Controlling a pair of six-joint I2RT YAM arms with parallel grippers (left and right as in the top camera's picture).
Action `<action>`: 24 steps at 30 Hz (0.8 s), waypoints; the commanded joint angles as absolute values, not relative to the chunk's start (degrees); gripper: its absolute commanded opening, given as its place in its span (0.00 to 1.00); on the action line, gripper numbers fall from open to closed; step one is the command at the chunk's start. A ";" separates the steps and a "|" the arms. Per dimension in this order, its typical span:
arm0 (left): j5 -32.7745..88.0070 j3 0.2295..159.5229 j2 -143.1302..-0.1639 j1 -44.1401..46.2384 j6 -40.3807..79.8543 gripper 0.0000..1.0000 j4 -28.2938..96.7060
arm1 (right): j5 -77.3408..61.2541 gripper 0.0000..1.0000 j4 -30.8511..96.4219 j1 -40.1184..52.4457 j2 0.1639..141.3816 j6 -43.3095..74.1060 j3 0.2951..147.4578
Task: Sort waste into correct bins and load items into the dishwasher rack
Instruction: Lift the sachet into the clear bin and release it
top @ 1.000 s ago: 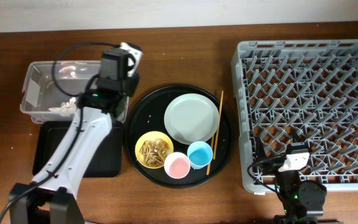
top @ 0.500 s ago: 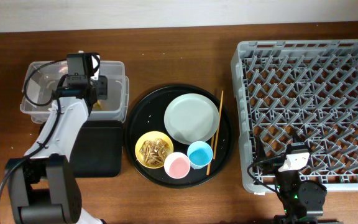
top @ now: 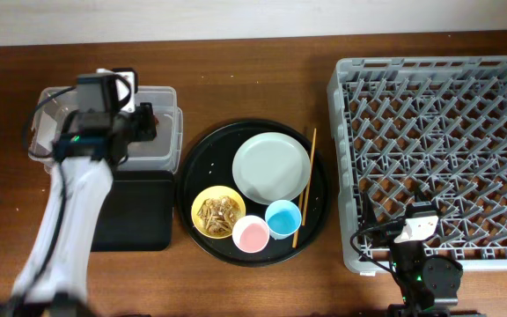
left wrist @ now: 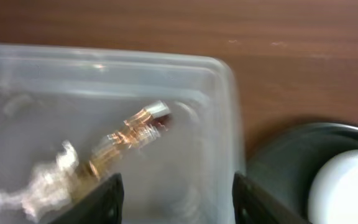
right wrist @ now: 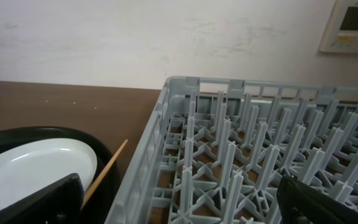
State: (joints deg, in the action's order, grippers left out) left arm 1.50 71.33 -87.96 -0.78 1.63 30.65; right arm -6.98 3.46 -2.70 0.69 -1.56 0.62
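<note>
Wrapper (left wrist: 132, 127): inside the clear tub (left wrist: 229, 106), beside the tissue (left wrist: 39, 183), at the tabletop's far-left corner.
Left tool (left wrist: 178, 202): released, empty, over the tub.
Doing it well: rise straight, clearing the tub wall.
Right tool (right wrist: 179, 196): released, idle by the rack (right wrist: 241, 130), near edge.

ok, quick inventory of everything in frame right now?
dishwasher rack: 1, grey, right of table
round tray: 1, black, centre
plate: 1, pale green, on round tray
bowl: 1, yellow, on round tray
food scraps: several, brownish, in bowl
pink cup: 1, pink, beside bowl
blue cup: 1, blue, beside pink cup
chopsticks: count unclear, wooden, right edge of round tray
clear tub: 1, transparent, far left
wrapper: 1, gold-brown, in tub
tissue: 1, white, in tub
shallow tray: 1, black, in front of tub
table: 1, brown wood
left tool: open, over tub
right tool: open, by rack's near corner
</note>
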 commanded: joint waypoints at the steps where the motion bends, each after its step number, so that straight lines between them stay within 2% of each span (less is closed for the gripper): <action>1: 19.70 72.38 -76.84 -0.86 8.12 0.64 40.82 | -7.07 0.98 3.64 -2.98 0.40 -1.50 0.32; 2: 22.06 72.38 -75.13 -0.86 8.10 0.71 43.13 | -7.07 0.98 3.66 -2.98 0.43 -1.50 0.32; 3: 23.38 72.38 -72.62 -0.86 8.12 0.97 46.63 | -7.07 0.98 3.64 -2.98 0.40 -1.50 0.32; 9: 23.18 72.36 -68.75 -0.86 8.12 0.99 59.92 | -7.07 0.98 3.64 -2.98 0.40 -1.50 0.32; 10: 23.16 72.25 -68.84 -0.86 8.10 0.92 62.35 | -7.07 0.98 3.64 -2.98 0.43 -1.50 0.32; 11: 23.11 72.03 -68.93 -0.86 8.10 0.90 64.73 | -7.07 0.98 3.64 -2.98 0.40 -1.50 0.32; 13: 22.04 70.96 -68.93 -0.86 8.12 0.89 69.17 | -7.07 0.98 3.64 -2.98 0.43 -1.50 0.32; 15: 20.97 69.67 -68.93 -0.84 8.12 0.70 71.24 | -7.07 0.98 3.64 -2.98 0.40 -1.50 0.32; 16: 20.99 67.96 -68.93 -0.54 8.12 0.48 71.37 | -7.07 0.98 3.66 -2.98 0.40 -1.50 0.32; 17: 20.97 66.96 -68.93 -0.10 8.12 0.37 70.98 | -7.07 0.98 3.64 -2.98 0.43 -1.50 0.32; 19: 20.97 65.08 -68.93 0.99 8.14 0.24 69.47 | -7.07 0.98 3.64 -2.98 0.43 -1.48 0.32; 24: 15.57 58.48 -68.93 6.55 13.39 0.21 61.93 | -7.07 0.98 3.66 -2.98 0.40 -1.50 0.32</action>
